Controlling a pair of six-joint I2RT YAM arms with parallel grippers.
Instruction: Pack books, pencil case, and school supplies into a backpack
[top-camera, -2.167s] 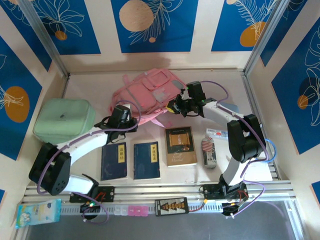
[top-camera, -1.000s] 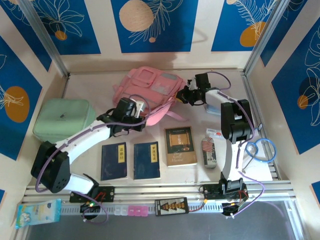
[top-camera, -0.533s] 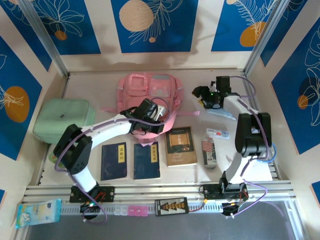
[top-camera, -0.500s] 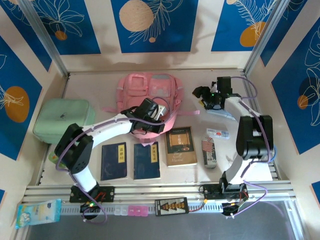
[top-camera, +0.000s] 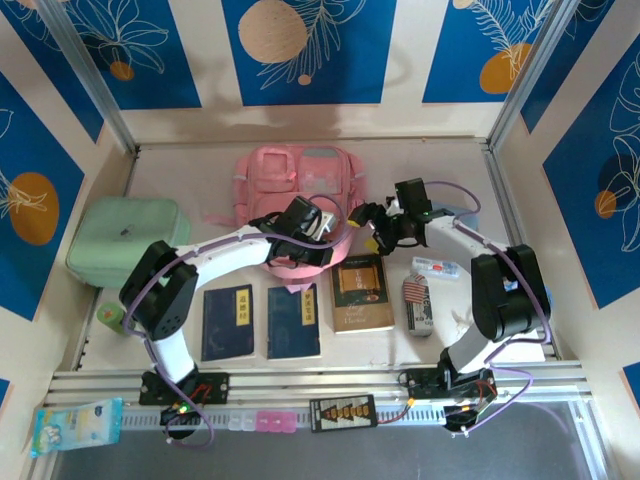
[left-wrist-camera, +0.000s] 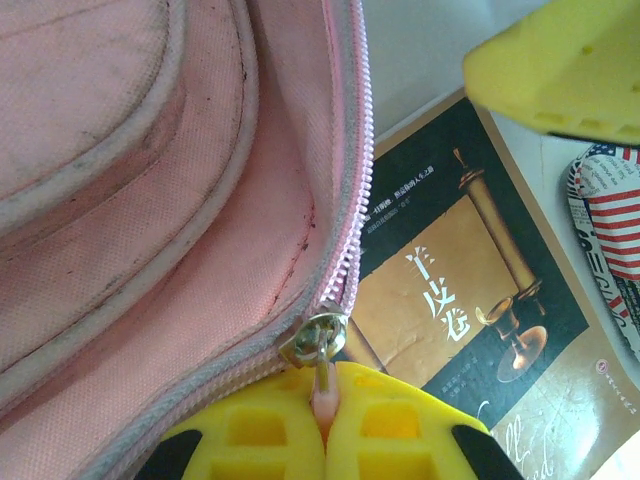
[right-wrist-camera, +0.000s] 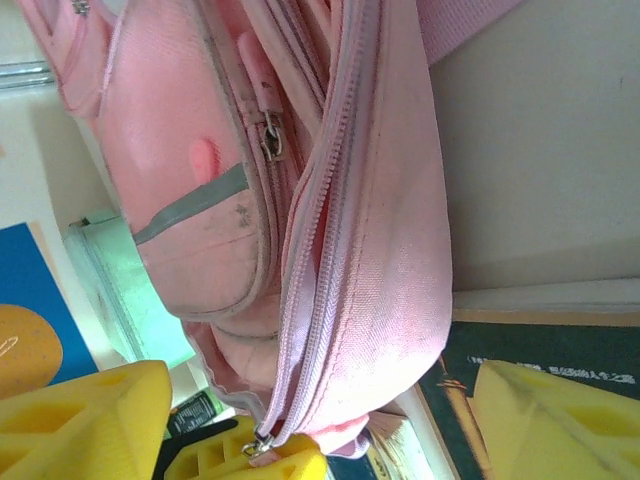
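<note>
Item: pink backpack (top-camera: 300, 180), lying flat on the surface (top-camera: 190, 175), with its lower edge directly ahead of the left tool (left-wrist-camera: 325, 425) and just beside the top corner of the brown book (left-wrist-camera: 450, 300). Left tool: fingers together, clamped on the pink zipper tab (left-wrist-camera: 322, 392) just below the metal slider (left-wrist-camera: 314, 337); the teeth are parted along the side beyond it. Right tool (top-camera: 372, 218): fingers apart and holding nothing, with the bag's side seam in the gap between them. Two blue books (top-camera: 228, 322) and the striped pack (top-camera: 417, 292) lie behind both tools, towards the arm bases, not yet packed. Hazards, as judged:
- The thin tab may slip out of the pinch under a pull.
- With the right tool not gripping, the whole bag may slide instead of the zip opening, nudging the brown book.
- The slider may jam on the curved corner.
</note>
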